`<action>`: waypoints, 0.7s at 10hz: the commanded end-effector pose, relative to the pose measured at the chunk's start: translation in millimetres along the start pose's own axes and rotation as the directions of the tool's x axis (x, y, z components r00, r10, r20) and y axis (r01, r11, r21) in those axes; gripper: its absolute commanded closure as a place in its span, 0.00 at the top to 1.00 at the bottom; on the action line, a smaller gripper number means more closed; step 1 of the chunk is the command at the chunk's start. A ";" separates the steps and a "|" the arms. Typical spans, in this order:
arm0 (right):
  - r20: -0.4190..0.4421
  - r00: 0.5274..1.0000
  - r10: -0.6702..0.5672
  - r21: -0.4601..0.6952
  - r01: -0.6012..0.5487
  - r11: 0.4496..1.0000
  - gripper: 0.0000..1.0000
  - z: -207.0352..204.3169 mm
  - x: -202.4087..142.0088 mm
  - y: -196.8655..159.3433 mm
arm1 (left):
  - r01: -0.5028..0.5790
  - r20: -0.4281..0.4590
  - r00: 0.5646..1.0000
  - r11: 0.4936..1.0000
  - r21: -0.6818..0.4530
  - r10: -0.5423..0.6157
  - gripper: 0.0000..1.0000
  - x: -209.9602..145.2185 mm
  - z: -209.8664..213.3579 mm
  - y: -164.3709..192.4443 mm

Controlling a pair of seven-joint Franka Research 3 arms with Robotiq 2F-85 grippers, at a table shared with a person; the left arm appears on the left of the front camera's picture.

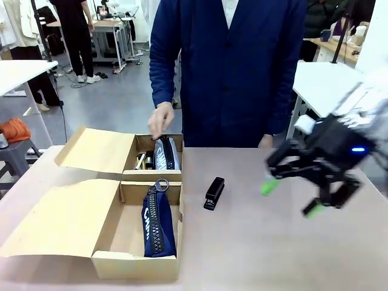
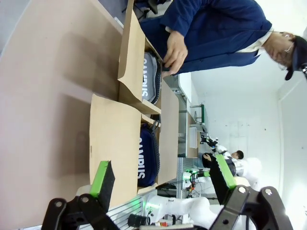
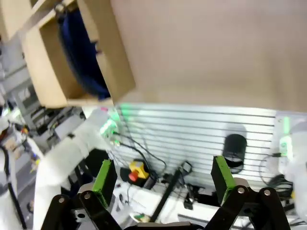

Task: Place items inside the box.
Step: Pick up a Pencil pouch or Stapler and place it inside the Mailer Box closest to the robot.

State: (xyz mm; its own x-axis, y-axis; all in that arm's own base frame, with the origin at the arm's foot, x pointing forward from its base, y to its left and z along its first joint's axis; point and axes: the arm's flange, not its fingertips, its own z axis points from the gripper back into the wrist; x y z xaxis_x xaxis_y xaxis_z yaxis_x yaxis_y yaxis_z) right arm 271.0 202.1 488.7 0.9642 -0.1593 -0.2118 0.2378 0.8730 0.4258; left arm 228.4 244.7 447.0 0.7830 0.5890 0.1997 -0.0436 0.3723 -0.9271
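We see the tan surface [image 1: 273,242] carrying the long cardboard box [image 1: 136,265] at its left, both flap lids folded open leftward. Our right gripper [image 1: 291,198] hangs above the right of the surface, spread wide and empty. Our left gripper [image 2: 162,173] is likewise wide apart, holding nothing. The navy pouch [image 1: 157,227] lies in the near compartment, and the grey pouch [image 1: 165,153] lies in the far one, a person's hand [image 1: 160,120] at its far end. The black stapler [image 1: 214,193] lies just right of the box.
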 end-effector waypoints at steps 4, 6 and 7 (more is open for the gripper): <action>0.185 0.935 -0.304 -0.267 0.345 0.900 1.00 -93.5 133.5 155.4 | 0.017 0.005 1.000 1.000 -0.019 -0.017 1.00 -1.5 -0.5 -0.5; 0.096 0.978 -0.185 -0.075 0.193 0.978 1.00 -68.7 76.9 112.5 | 0.017 0.005 1.000 1.000 -0.019 -0.017 1.00 -1.5 -0.5 -0.5; 0.130 0.962 -0.241 -0.134 0.258 0.957 1.00 -92.6 116.4 132.3 | 0.017 0.005 1.000 1.000 -0.019 -0.017 1.00 -1.5 -0.5 -0.5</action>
State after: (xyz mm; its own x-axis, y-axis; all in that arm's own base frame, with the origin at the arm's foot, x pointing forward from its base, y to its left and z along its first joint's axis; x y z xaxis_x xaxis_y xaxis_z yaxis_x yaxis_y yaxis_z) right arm 393.2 338.0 448.6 0.8924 -0.4067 -0.1954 0.4468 0.8571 0.2565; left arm 228.3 244.6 447.5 0.7830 0.5886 0.2011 -0.0422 0.3729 -0.9269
